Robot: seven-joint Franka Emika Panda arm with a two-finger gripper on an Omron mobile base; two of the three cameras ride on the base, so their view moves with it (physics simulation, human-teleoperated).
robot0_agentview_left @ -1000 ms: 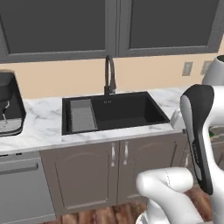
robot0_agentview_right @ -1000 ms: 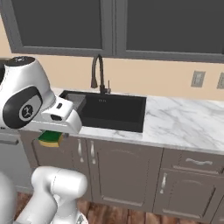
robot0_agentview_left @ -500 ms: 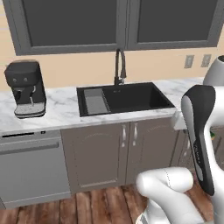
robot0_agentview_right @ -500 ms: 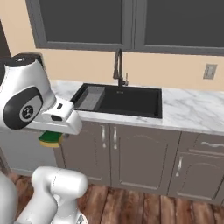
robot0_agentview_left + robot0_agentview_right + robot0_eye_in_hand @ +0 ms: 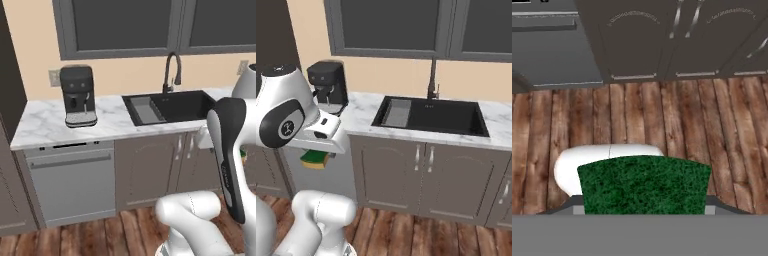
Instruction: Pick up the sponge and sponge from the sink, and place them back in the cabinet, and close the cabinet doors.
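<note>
A green-topped sponge (image 5: 644,185) sits clamped in the robot's gripper (image 5: 643,210), carried low in front of the counter (image 5: 363,112) and well to the left of the sink (image 5: 431,116), above the wooden floor (image 5: 662,115). A black coffee machine (image 5: 328,87) stands on the counter left of the sink, over the dishwasher (image 5: 75,182).

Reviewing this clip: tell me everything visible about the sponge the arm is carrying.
The sponge is a small flat rectangular block with a coarse, dark green scouring top over a yellow layer, which shows along its edge in the right base view. It hangs under the white hand, held in the shut gripper, lying roughly level, off the counter and above the wooden floor in front of the lower cabinets. Nothing but the gripper appears to touch it; the fingertips show at either side of it.
</note>
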